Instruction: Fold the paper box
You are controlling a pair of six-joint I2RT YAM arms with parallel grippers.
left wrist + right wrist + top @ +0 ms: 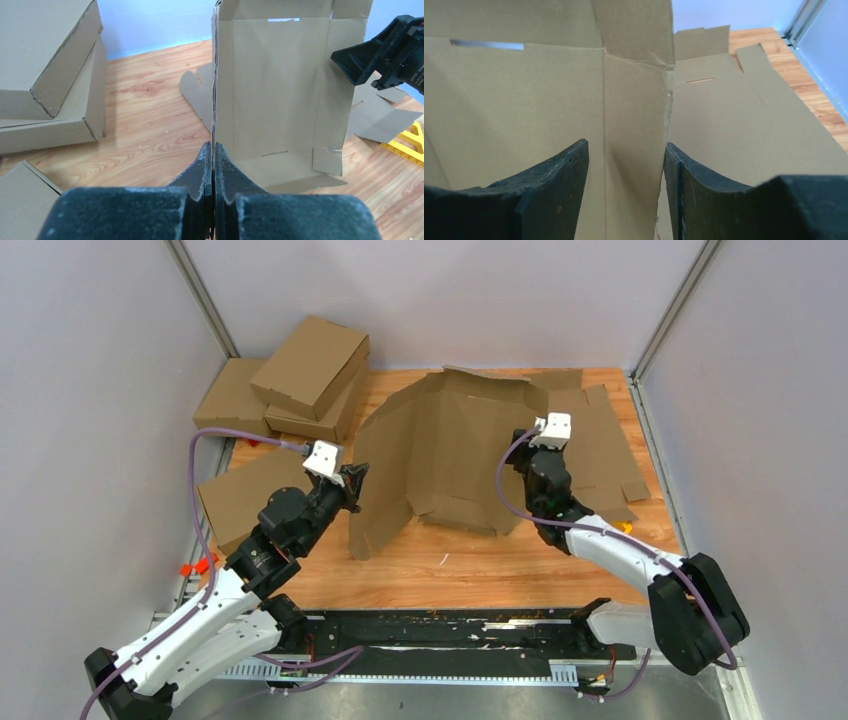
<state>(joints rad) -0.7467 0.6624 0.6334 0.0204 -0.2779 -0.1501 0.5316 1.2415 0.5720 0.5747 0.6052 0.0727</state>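
The paper box (440,455) is a brown die-cut sheet standing half folded in the middle of the table, its side panels raised. My left gripper (352,483) is shut on the thin edge of the box's left panel. In the left wrist view that edge (215,90) runs straight up from the closed fingertips of the left gripper (213,146). My right gripper (533,445) is at the box's right side. In the right wrist view the right gripper (626,147) is open, with the raised right panel (634,100) standing between its fingers and touching neither clearly.
Folded brown boxes (310,365) are stacked at the back left, and another (250,495) lies beside my left arm. A flat cardboard sheet (600,450) lies under and to the right of the paper box. A yellow piece (407,142) sits near the right edge.
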